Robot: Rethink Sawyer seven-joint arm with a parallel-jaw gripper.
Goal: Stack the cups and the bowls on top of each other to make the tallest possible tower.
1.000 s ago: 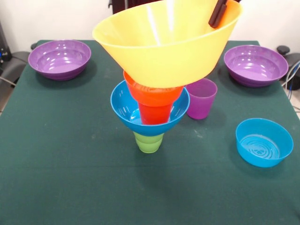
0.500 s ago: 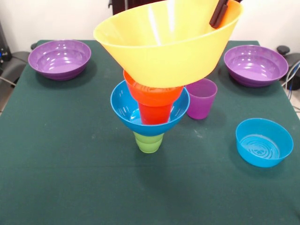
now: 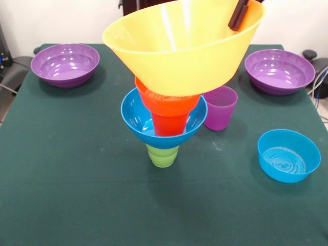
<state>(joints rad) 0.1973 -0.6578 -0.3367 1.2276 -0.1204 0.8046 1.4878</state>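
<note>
The tower stands mid-table: green cup (image 3: 163, 155) at the bottom, medium blue bowl (image 3: 136, 118), orange cup (image 3: 169, 124), small orange bowl (image 3: 166, 105). The large yellow-orange bowl (image 3: 179, 56) sits tilted on top of it, its right rim raised. My gripper (image 3: 236, 23) comes in at the top right and is shut on that raised rim; one dark finger shows inside the bowl. The purple cup (image 3: 220, 108) stands just right of the tower. The pink bowl is out of view.
Two wide purple bowls rest at the far corners of the green table (image 3: 77, 179), one left (image 3: 65, 64) and one right (image 3: 279, 70). The small shallow blue bowl (image 3: 288, 155) sits at the near right.
The yellow-orange bowl has shifted a hair to the right; nothing else has moved.
</note>
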